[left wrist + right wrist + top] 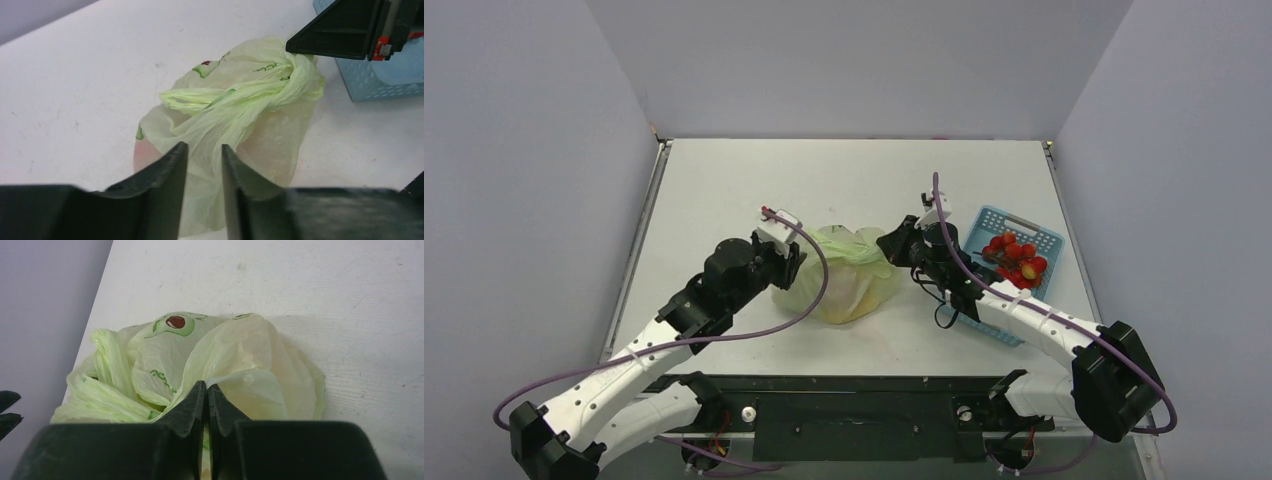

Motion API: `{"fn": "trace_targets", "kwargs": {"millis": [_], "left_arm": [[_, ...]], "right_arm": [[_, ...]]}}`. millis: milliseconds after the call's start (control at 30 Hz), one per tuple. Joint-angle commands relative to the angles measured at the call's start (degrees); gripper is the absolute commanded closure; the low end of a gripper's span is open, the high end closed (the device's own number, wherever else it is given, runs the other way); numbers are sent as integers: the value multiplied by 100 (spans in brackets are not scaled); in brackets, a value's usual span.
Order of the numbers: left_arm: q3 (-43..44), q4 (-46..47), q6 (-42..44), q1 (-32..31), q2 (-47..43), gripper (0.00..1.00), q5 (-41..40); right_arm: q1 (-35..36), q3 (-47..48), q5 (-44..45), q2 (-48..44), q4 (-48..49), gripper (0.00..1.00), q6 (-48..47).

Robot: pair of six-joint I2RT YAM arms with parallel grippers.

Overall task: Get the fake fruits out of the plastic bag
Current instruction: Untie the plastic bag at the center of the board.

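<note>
At near edge: both arm bases sit side by side, and the arms reach toward 12 and close in on one heap.
Left pincer [205,147]: at the bag's 9 o'clock side, with its jaws parted a little. Loose film lies in the gap, and I can make out no pinch.
Bag [849,290]: slumped mid-table between the two pincers, wider along 9–3 than along 6–12.
Handles [220,97]: twisted into a rope across the top of the bag, so the mouth looks closed.
Inside: a pink tint shows through the film on the left pincer's side, but I cannot tell what it is.
Right pincer [204,385]: at the bag's 2 o'clock, with its jaws closed on a fold of film.
Key relation: the pincers face each other across the bag's long 9–3 axis, both touching it. The right one already has hold, so the left one likely needs its own grip before the mouth can be spread.
Basket [1046,238]: at the bag's 3 o'clock, just beyond the right arm.
Fruits [1014,258]: red ones lie in the basket, already out of the bag.
Table [844,180]: white, matte and lightly scuffed.
Walls [854,60]: pale lilac, at 9, 12 and 3.
</note>
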Motion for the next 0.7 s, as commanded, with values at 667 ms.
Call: {"fn": "trace_targets", "kwargs": {"millis": [667], "left_arm": [[721,-232,81,-17,1381,55,863]], "right_arm": [[906,667,27,421,-105,100,-404]]}}
